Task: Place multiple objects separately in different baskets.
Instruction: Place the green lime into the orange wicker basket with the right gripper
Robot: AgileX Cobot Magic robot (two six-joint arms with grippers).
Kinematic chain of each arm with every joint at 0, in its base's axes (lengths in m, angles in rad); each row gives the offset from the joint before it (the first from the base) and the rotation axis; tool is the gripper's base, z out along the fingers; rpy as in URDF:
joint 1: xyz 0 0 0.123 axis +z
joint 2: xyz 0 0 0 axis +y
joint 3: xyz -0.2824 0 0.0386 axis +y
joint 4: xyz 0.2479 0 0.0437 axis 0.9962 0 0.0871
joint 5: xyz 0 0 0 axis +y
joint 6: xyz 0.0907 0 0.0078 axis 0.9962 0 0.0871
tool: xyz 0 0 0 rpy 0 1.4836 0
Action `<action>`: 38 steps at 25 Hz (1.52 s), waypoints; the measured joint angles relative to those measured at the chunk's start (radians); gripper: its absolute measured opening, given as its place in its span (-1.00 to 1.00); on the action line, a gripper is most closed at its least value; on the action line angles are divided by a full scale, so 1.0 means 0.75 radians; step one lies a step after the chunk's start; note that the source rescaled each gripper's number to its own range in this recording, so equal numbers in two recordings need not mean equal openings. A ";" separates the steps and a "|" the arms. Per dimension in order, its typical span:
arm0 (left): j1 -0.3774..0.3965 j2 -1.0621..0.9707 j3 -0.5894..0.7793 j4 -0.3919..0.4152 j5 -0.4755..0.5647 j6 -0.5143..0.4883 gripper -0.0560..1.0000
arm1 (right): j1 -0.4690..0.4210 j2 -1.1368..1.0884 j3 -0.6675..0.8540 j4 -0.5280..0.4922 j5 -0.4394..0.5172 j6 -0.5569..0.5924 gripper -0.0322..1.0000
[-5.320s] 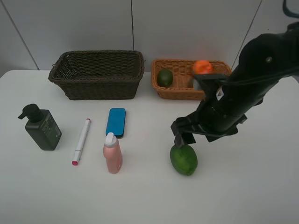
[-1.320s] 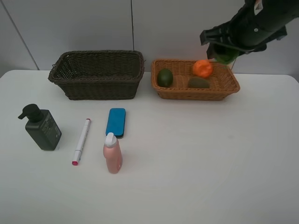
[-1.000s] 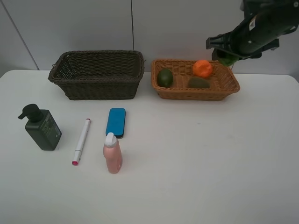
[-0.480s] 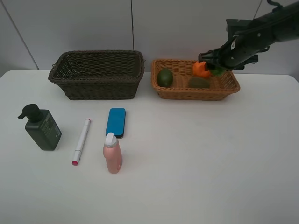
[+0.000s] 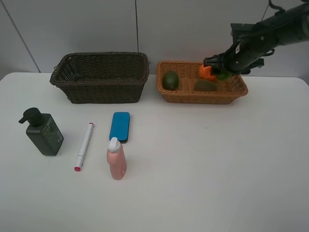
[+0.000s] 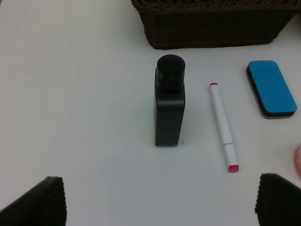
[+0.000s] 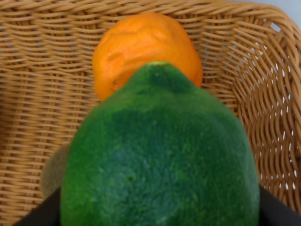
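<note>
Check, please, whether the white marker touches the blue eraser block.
Apart. The left wrist view shows bare white table between the white marker and the blue eraser block.

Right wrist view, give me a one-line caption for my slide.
Right gripper holds a green fruit over the tan wicker basket, close to the orange lying inside.

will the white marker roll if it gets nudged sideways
Probably: the white marker is a slim cylinder lying flat on the smooth table. It looks light and rigid, so a nudge likely shifts it easily.
</note>
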 joint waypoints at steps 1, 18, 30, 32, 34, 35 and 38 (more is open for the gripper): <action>0.000 0.000 0.000 0.000 0.000 0.000 1.00 | 0.000 0.000 0.000 0.000 0.007 0.000 -0.38; 0.000 0.000 0.000 0.000 0.000 0.000 1.00 | 0.000 0.000 0.000 0.010 0.058 0.000 0.98; 0.000 0.000 0.000 0.000 0.000 0.000 1.00 | 0.000 -0.002 -0.003 0.010 0.067 0.000 0.99; 0.000 0.000 0.000 0.000 0.000 0.000 1.00 | 0.001 -0.019 -0.003 0.010 0.092 -0.026 0.99; 0.000 0.000 0.000 0.000 0.000 0.000 1.00 | 0.004 -0.055 -0.003 0.010 0.118 -0.089 0.99; 0.000 0.000 0.000 0.000 0.000 0.000 1.00 | 0.008 -0.083 -0.003 0.014 0.146 -0.129 0.99; 0.000 0.000 0.000 0.000 0.000 0.000 1.00 | 0.036 -0.173 -0.010 0.021 0.263 -0.299 0.99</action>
